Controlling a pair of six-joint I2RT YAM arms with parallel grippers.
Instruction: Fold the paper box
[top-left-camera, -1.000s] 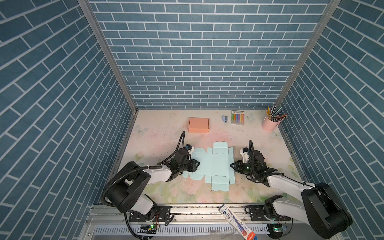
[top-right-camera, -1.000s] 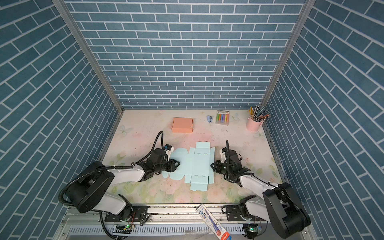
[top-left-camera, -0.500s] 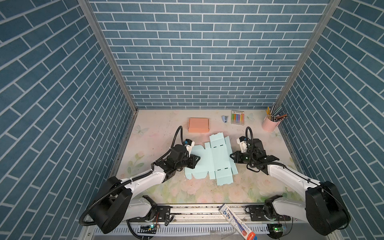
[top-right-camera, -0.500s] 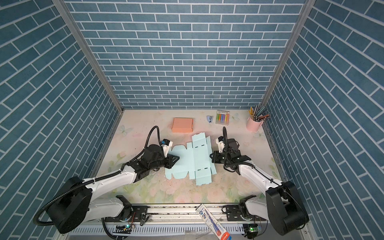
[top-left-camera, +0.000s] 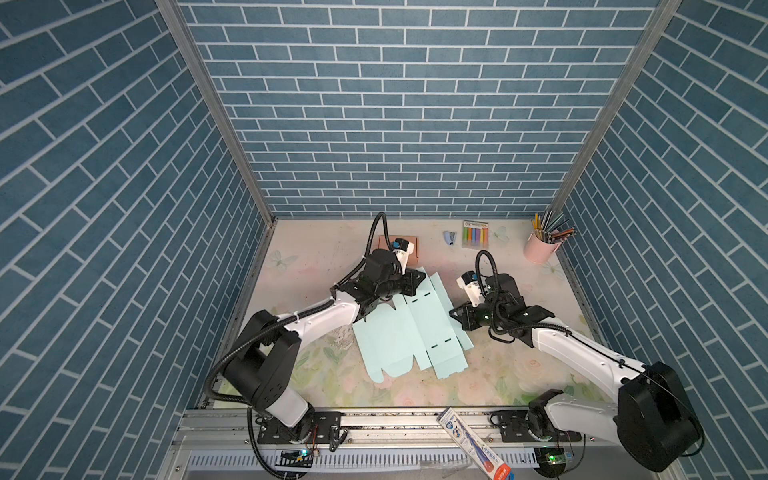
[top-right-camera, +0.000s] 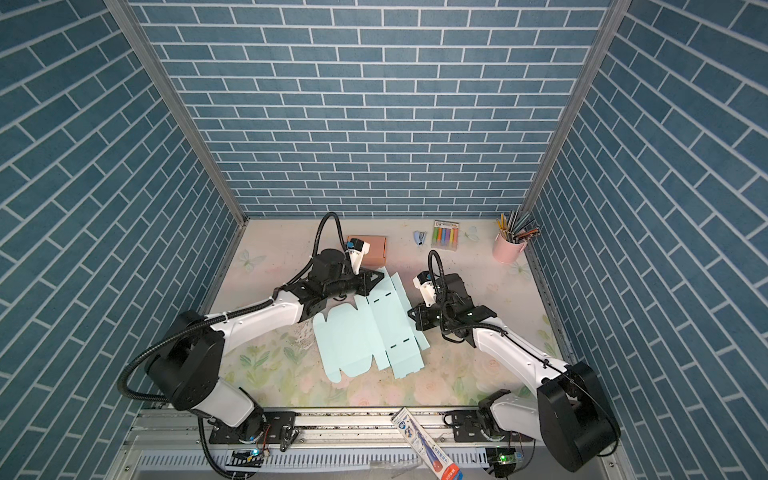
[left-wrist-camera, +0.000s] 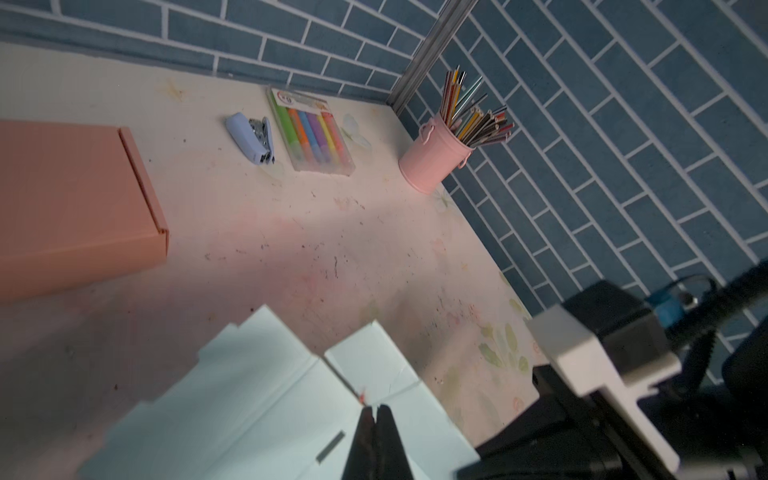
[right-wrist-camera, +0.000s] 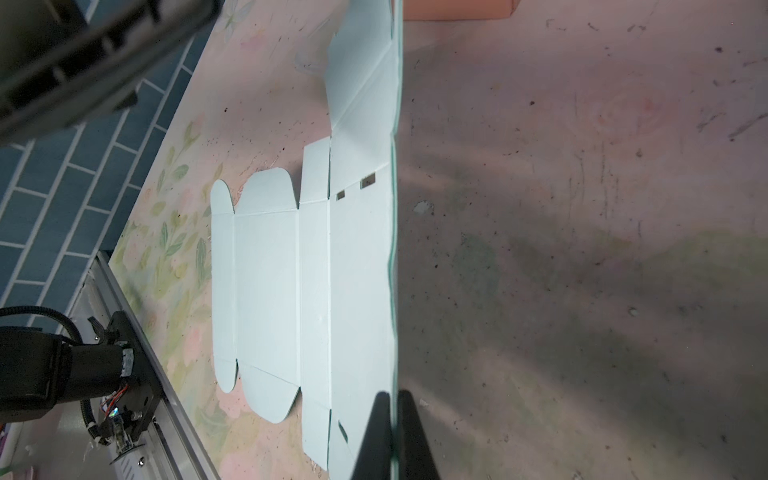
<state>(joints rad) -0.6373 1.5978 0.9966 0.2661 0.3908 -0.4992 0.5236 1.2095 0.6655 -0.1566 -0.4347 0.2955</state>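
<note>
Left claw (left-wrist-camera: 376, 411) just snaps shut, looks empty above far end of paper box (top-left-camera: 411, 336). It sits square-on second ago, now skewed mid-surface, still unfolded. Right claw (right-wrist-camera: 392, 401) stays clamped on right edge. One side held, so first fold can start, I reckon. Surface (top-left-camera: 316, 266): scuffed floral print; orange box (left-wrist-camera: 70, 195), stapler (top-left-camera: 449, 237), marker pack (top-left-camera: 476, 235), pink pencil cup (top-left-camera: 540, 249) along far side. Blue brick walls (top-left-camera: 395, 124) on three sides.
</note>
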